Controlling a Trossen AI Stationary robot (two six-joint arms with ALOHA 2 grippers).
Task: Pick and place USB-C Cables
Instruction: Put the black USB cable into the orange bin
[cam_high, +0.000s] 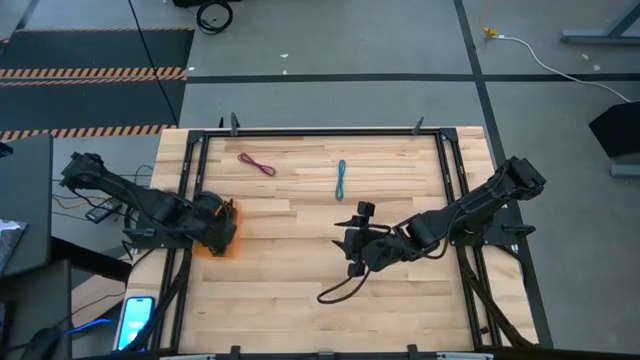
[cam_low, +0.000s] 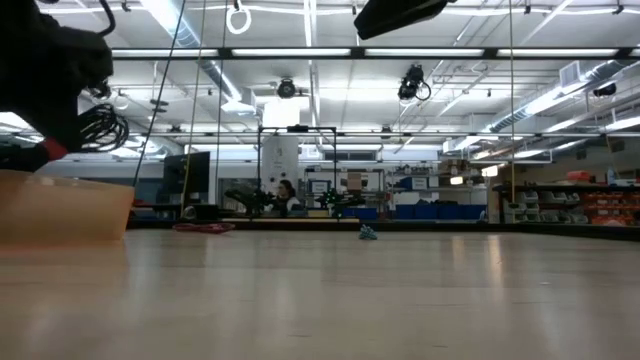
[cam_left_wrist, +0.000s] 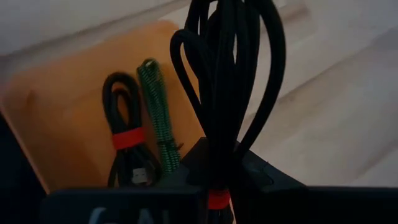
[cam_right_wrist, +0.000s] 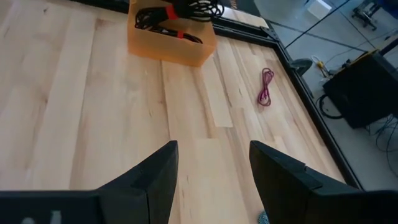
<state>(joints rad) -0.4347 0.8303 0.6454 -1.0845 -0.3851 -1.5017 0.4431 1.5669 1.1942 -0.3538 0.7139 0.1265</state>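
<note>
Left gripper (cam_left_wrist: 214, 193), clamped on a black coil (cam_left_wrist: 227, 87) over the bin (cam_high: 226, 243) at the table's left edge: release is advised low; right gripper (cam_right_wrist: 211, 163) open, empty, mid-table.

High view looks straight down on the whole table (cam_high: 300, 215); low view sits at tabletop height, facing the room. Left wrist view is close over the orange bin (cam_left_wrist: 68, 112); right wrist view sees it from across the table.

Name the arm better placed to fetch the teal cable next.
Right, probably. The right gripper is open, empty, close to the teal cable. The left gripper holds a black cable over the orange bin.
</note>
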